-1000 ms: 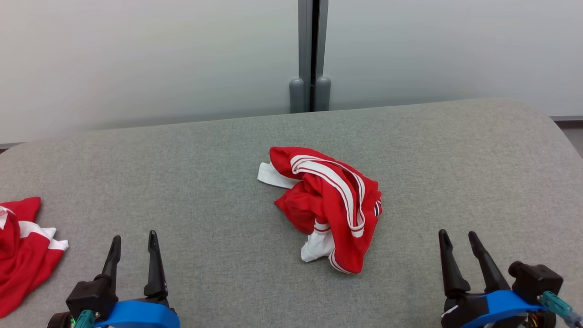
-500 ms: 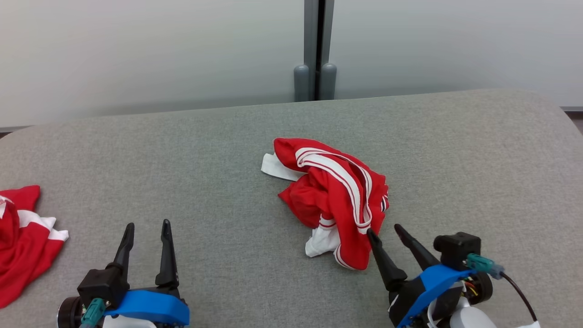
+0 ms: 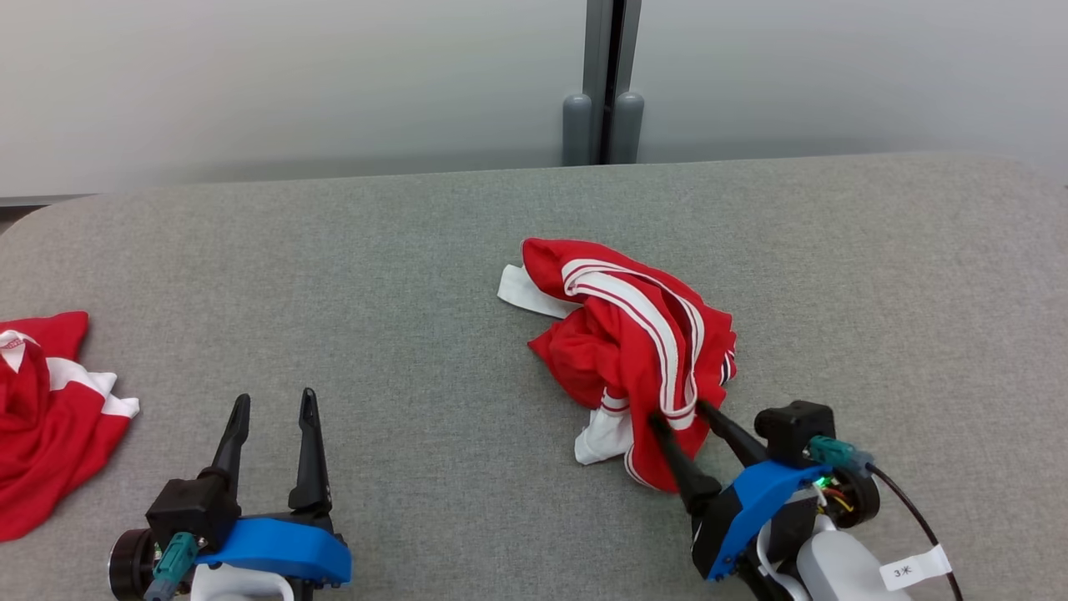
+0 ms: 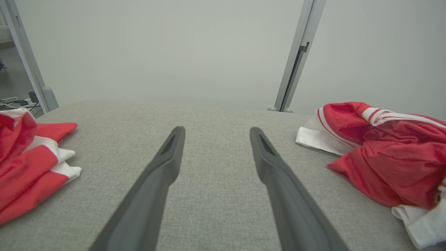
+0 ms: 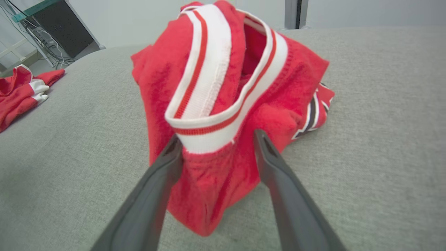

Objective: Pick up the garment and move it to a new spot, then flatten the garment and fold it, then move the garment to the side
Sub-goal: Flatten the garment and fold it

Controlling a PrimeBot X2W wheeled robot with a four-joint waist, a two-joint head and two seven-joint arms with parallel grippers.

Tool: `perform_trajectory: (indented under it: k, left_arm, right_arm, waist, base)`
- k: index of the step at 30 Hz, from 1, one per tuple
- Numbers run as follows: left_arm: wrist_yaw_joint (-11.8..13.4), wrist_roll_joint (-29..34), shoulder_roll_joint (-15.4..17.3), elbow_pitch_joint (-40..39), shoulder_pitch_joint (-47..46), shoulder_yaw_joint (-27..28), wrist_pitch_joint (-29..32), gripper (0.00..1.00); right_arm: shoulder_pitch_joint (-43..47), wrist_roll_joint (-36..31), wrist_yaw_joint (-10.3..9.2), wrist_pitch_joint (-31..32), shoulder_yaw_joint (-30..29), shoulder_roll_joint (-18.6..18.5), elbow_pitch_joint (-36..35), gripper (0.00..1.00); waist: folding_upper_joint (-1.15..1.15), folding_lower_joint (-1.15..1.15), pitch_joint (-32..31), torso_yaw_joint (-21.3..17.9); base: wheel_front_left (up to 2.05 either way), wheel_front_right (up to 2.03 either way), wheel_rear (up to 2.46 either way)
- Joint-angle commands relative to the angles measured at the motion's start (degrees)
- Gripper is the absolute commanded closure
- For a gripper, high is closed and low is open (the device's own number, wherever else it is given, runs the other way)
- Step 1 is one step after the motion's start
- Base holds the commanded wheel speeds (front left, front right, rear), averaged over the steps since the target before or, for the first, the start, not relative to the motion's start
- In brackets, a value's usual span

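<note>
Grey woven tabletop (image 3: 350,275) runs right across. Nearest us, the left pincer (image 3: 275,397) hovers low over bare surface, jaws spread wide, nothing between them. On the other side the right pincer (image 3: 677,412) is in at the near edge of the garment (image 3: 622,351). The right wrist view tells it best: the two dark fingers (image 5: 163,167) straddle a fold just under the white band with red stripes, jaws wide apart, not clamped down yet.

So this looks like the very first pickup, just short of the pinch. The garment sits crumpled in a heap around the middle of the tabletop, not lifted, not flattened, not folded. By my reckoning the move to a new spot, the smoothing, the folding and the shift to the side are all to come.

Out at the left edge lies a second red-and-white garment (image 3: 42,417), well apart from the action. Beyond, a grey post (image 3: 613,83) splits the pale wall (image 3: 250,83).

Writing now: a white tag (image 3: 909,570) on the right arm shows a "3" and a small star-like mark. On the garment itself I can read no brand or lettering.
</note>
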Motion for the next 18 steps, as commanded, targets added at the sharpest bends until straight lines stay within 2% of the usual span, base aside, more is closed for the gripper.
perform_trajectory:
  k: [1,6,11,15,18]
  left_arm:
    - [-0.14,0.21,-0.22,0.12,-0.5,0.26,-0.27,0.0]
    - [-0.21,0.24,-0.54,0.25,-0.21,0.08,-0.27,0.0]
    - [-0.29,0.19,-0.6,0.3,0.5,0.13,-0.27,0.0]
    - [-0.27,0.28,-0.33,0.07,0.34,0.46,-0.27,0.0]
    - [-0.23,0.41,-0.17,-0.49,0.06,0.68,-0.27,0.0]
  right_arm:
    - [-1.11,-0.52,0.03,-1.1,-0.59,-0.29,-0.16,1.0]
    - [-1.54,0.63,0.03,-4.29,-2.76,-0.28,-3.3,1.0]
    - [-2.6,3.51,0.03,-2.84,-2.66,-0.27,-9.06,1.0]
    - [-4.56,16.23,0.03,3.02,0.69,-0.28,-15.79,1.0]
    - [-8.87,24.62,0.03,6.97,2.94,-0.28,-18.13,1.0]
  waist:
    - [0.0,-0.01,-0.09,0.05]
    - [0.0,-0.01,-0.78,0.18]
    - [0.0,-0.01,-1.61,-0.04]
    - [0.0,-0.01,-1.88,-0.25]
    - [0.0,-0.01,-1.37,-0.52]
  base:
    - [0.0,0.0,0.0]
    - [0.0,0.0,0.0]
    - [0.0,0.0,0.0]
    - [0.0,0.0,0.0]
    - [0.0,0.0,0.0]
